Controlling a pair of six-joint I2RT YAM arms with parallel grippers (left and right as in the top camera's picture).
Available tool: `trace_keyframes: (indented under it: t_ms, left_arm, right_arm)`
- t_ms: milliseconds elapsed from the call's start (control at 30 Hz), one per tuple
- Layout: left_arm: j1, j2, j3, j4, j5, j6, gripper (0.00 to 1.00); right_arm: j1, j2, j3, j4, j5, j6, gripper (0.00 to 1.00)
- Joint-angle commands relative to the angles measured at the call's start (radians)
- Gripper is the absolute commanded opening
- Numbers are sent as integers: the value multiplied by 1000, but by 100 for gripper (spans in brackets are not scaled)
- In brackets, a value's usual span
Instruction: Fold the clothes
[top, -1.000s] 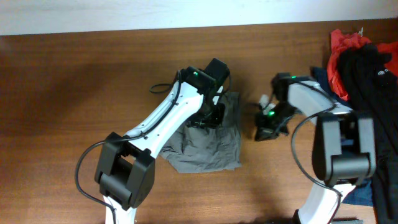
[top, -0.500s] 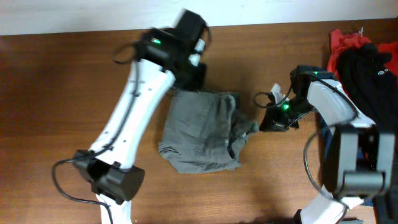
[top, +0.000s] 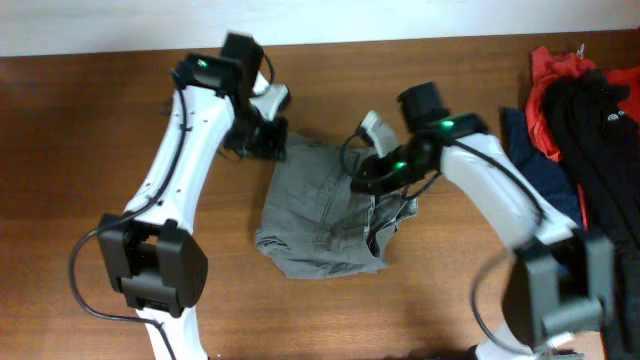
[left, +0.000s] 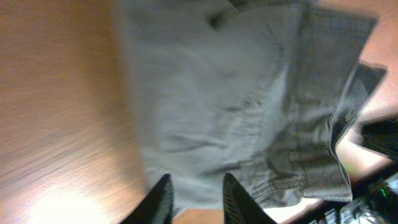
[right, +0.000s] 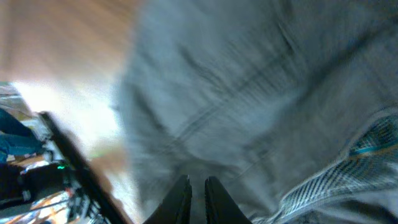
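The wooden table (top: 100, 150) spreads under both sets of jaws. On it the clothes (top: 320, 215), 1 wrinkled grey-olive pair of shorts, lie in a loose heap between the 2 grippers, most of the fabric on the near side of both. A pile of black garments (top: 600, 110) and a red garment (top: 545, 90), with navy cloth (top: 520, 135) at its edge, sits well apart from the right jaws, on the side away from the left ones. The left gripper (top: 270, 140) is at the heap's far left corner; its jaws stand partly apart with the cloth's edge just beyond the tips and nothing gripped. The right gripper (top: 365, 175) is over the far right edge, jaws almost together with a thin slit; whether they pinch fabric I cannot tell.
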Motion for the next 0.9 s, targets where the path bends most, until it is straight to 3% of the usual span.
trace_keyframes:
  t_ms: [0, 67, 233, 400, 533, 733, 800, 867]
  left_arm:
    - [-3, -1, -165, 52, 172, 115, 34]
    - [-3, -1, -267, 91, 173, 114, 37]
    - [-3, -1, -436, 204, 172, 114, 39]
    - [-3, -1, -561, 341, 172, 94, 42]
    - [-3, -1, -585, 352, 174, 79, 43]
    - [-3, -1, -585, 365, 260, 58, 48]
    - [-3, -1, -585, 375, 261, 58, 69]
    - [-3, -2, -585, 374, 260, 58, 76]
  right_arm:
    - [-17, 117, -3, -88, 285, 169, 14]
    - [-49, 175, -3, -183, 428, 249, 13]
    - [-99, 193, -3, -251, 446, 248, 14]
    - [-100, 148, 26, -292, 332, 101, 11]
    - [-75, 23, 98, -368, 92, -107, 11]
    - [54, -32, 88, -321, 74, -134, 11]
    - [104, 2, 43, -286, 71, -126, 11]
    - [136, 38, -2, -278, 70, -105, 11]
